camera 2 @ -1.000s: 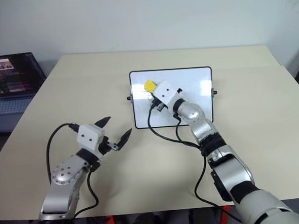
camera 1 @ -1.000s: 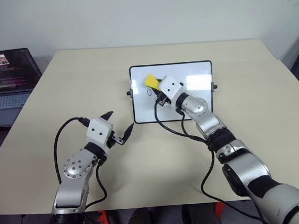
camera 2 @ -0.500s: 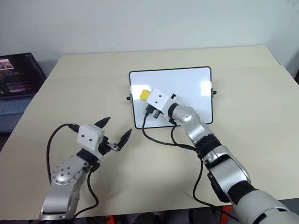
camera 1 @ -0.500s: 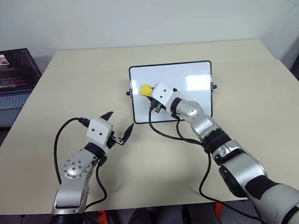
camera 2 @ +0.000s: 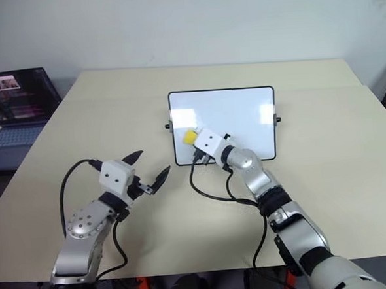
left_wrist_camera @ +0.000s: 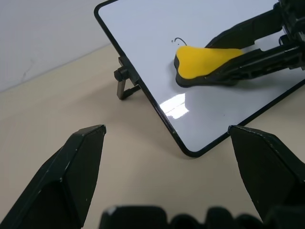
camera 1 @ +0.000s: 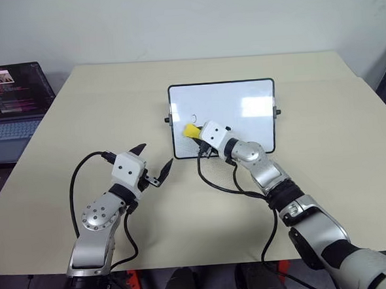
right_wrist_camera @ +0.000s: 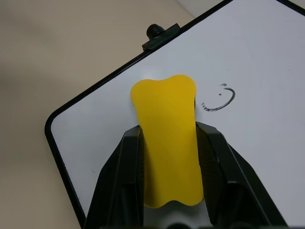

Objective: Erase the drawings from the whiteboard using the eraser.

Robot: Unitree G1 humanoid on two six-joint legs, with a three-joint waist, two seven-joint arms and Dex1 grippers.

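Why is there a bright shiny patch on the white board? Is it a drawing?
No, it's lamp glare: in the left eye view a pale patch sits on the whiteboard at its right side; in the left wrist view a gleam lies near the board's edge, below the eraser.

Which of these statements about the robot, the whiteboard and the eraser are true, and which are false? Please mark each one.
1. The right gripper holds the eraser. True.
2. The eraser rests on bare table beside the whiteboard. False: it lies on the board's surface.
3. The left gripper is open and holds nothing. True.
4. The whiteboard is wiped clean. False: a curved drawing remains beside the eraser.
5. A laptop stands at the table's left. True.
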